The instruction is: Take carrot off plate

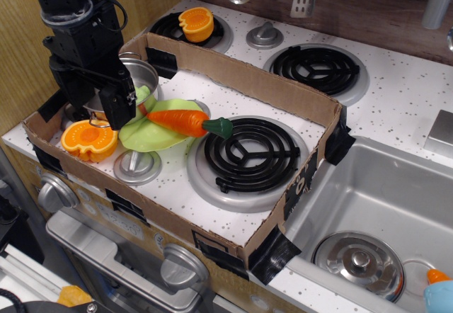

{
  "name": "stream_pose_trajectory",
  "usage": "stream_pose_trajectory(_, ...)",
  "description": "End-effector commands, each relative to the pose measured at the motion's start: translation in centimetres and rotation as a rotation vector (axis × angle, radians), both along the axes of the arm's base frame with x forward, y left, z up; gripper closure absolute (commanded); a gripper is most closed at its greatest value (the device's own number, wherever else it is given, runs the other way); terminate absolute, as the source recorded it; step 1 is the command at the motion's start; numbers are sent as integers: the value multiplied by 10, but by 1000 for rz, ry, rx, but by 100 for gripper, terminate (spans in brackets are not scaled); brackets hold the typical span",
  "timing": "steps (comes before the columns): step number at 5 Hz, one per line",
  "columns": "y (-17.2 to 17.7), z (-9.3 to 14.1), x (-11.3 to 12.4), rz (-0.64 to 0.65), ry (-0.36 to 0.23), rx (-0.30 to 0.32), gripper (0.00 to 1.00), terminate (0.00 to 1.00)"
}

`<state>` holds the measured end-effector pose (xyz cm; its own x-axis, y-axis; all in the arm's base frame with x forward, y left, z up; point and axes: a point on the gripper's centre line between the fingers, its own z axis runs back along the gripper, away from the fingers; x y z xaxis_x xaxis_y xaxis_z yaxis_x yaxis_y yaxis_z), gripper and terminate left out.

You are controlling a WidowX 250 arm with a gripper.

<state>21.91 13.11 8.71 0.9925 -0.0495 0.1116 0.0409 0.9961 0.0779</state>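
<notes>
A single camera is looking down from above and in front of the desk, tilted steeply and angled toward the dark wooden back wall (354,1). It is sitting fairly near, taking in the white speckled toy stovetop (396,93), the brown cardboard fence (241,76) and the grey sink basin (382,192) at right.
</notes>
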Motion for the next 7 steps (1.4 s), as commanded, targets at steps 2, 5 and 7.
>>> stream_pose_trajectory(2, -10, 13, 2, 134, 7, 38, 0, 0)
stream_pose_trajectory(5, -26, 31, 29, 725, 57, -49, 0, 0)
stream_pose_trajectory(7, -35, 43, 49, 1187, 52, -132, 0, 0)
